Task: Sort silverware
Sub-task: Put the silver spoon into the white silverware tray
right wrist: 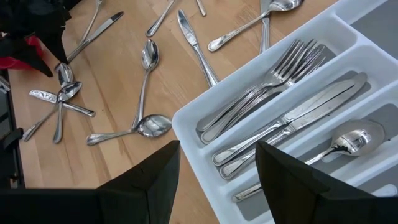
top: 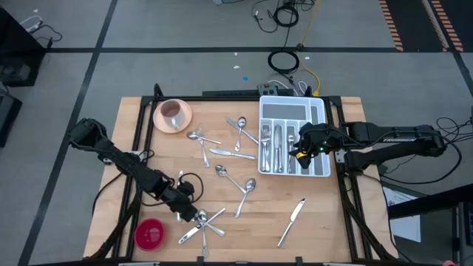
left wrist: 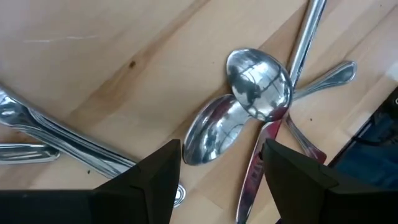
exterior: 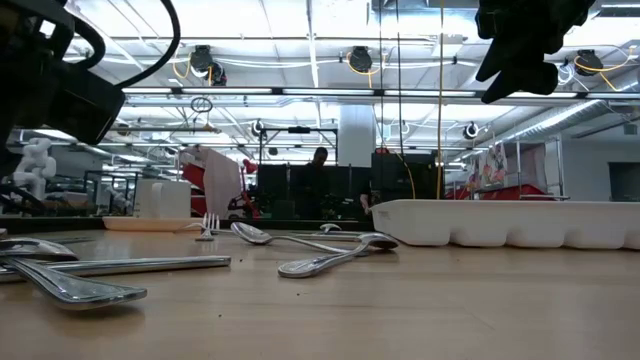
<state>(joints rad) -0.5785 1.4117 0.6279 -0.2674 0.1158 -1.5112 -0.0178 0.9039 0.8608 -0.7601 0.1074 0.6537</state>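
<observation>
High view: the silverware [top: 236,159] is split between the wooden table [top: 318,229] and the white cutlery tray [top: 322,168] at the far right of the table. Inside the tray, forks [right wrist: 264,84] fill one compartment, table knives [right wrist: 292,121] the next, and a single spoon [right wrist: 348,142] lies in a third. Loose pieces are scattered over the middle of the table: spoons, a fork and a knife near the pink cup [top: 171,112], two spoons [right wrist: 144,93] with one's handle end at the other's bowl mid-table, and one knife [top: 293,220] alone toward the near right.

A small crossed heap of spoons [left wrist: 252,102] lies at the near left edge, next to a red round object [top: 150,233].

Left gripper [top: 194,213] hangs directly over that heap, fingers part open, nothing between them; in the left wrist view the two spoon bowls overlap just beyond the fingertips. Whether the fingers touch the table cannot be told.

Right gripper [top: 301,151] sits above the tray, also open and holding nothing; its wrist view looks down on the fork and knife compartments.

Low view: spoons and a fork lie flat on the wood to the left of the tray's long white wall [exterior: 510,225].
</observation>
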